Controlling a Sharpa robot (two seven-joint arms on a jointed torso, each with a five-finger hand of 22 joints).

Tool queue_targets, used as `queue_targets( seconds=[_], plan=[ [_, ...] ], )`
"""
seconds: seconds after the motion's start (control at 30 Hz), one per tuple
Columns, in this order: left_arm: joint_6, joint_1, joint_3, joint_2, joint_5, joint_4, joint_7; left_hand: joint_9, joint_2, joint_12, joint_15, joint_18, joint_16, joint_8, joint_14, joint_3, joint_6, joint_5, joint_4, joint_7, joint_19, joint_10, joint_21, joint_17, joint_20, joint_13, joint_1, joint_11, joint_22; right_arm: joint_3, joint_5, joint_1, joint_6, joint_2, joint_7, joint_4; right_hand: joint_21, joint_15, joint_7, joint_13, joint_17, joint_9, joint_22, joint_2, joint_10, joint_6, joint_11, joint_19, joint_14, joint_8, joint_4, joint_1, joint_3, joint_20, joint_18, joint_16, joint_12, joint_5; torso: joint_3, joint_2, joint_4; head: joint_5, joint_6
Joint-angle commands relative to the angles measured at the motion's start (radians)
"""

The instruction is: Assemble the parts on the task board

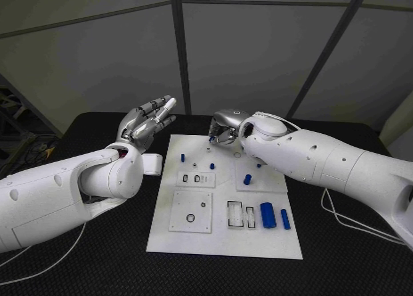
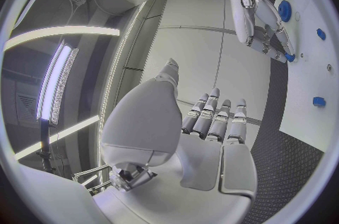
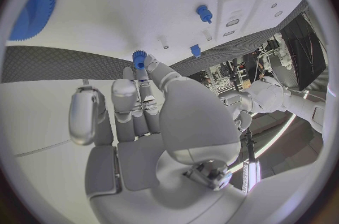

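- The white task board (image 1: pixel 226 243) lies flat in the middle of the black worktop (image 1: pixel 349 271).
- The left hand (image 1: pixel 147 125) is raised off the far left corner of the board. Its fingers are straight and close together, and it holds nothing.
- The left wrist view shows that same hand (image 2: pixel 212 122) from behind, fingers up and bare.
- The right hand (image 1: pixel 226 128) reaches down to the far edge of the board with its fingers curled.
- The right wrist view shows this more clearly than the head view: the fingertips (image 3: pixel 144 68) pinch a small blue peg (image 3: pixel 139 57) right at the board.
- The left wrist view also shows the right hand (image 2: pixel 265 31) with a bit of blue at its tips.
- Two blue cylinders (image 1: pixel 276 216) lie side by side near the right edge of the board.
- Small blue pegs (image 1: pixel 182 158) stand on the far part of the board.
- A blue gear (image 3: pixel 35 9) sits on the board in the right wrist view.
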Motion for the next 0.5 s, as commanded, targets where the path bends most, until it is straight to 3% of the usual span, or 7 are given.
queue_targets(
  seconds=[0.03, 0.33, 0.5],
  plan=[
    [0.008, 0.002, 0.001, 0.000, -0.009, 0.001, 0.003, 0.001, 0.013, 0.004, -0.001, -0.019, 0.006, 0.002, 0.008, 0.002, 0.003, 0.003, -0.007, 0.063, 0.004, -0.002, 0.007, 0.001, 0.000, 0.001, 0.000, 0.004, 0.001, 0.000, 0.007, 0.002, -0.002, 0.000, 0.014, 0.001, -0.005, 0.007, -0.002, -0.002, -0.001, -0.001, -0.001, -0.009, -0.007, -0.006, 0.003, -0.009, -0.001, -0.004, -0.005, 0.002, 0.000, 0.000, 0.011, -0.004, -0.002, -0.005, 0.0002, 0.000, 0.0005, -0.001, -0.001],
    [0.008, 0.002, 0.001, -0.001, -0.009, 0.001, 0.003, 0.001, 0.015, 0.005, 0.000, -0.019, 0.006, 0.003, 0.009, 0.001, 0.003, 0.003, -0.010, 0.064, 0.005, -0.003, 0.008, 0.001, 0.000, 0.001, -0.001, 0.005, 0.002, 0.000, 0.018, 0.002, 0.010, -0.003, 0.015, 0.009, -0.006, 0.008, -0.004, -0.001, -0.004, -0.004, -0.002, -0.014, -0.001, -0.012, 0.002, -0.009, -0.002, -0.005, -0.004, 0.000, -0.005, 0.001, 0.012, -0.006, 0.002, -0.007, -0.0002, 0.000, 0.0002, -0.002, -0.002],
    [0.007, 0.002, 0.001, -0.001, -0.009, 0.001, 0.003, 0.001, 0.015, 0.005, 0.000, -0.019, 0.006, 0.003, 0.009, 0.001, 0.003, 0.003, -0.010, 0.064, 0.005, -0.003, 0.008, 0.001, 0.000, 0.001, -0.001, 0.005, 0.002, 0.000, 0.028, 0.002, 0.015, -0.003, 0.021, 0.016, -0.004, 0.008, -0.017, 0.001, 0.003, -0.013, 0.002, -0.018, 0.019, -0.042, 0.002, -0.006, 0.001, -0.006, -0.002, -0.002, -0.010, 0.002, 0.011, -0.002, 0.006, -0.010, -0.0002, 0.000, 0.0008, -0.002, -0.003]
  ],
)
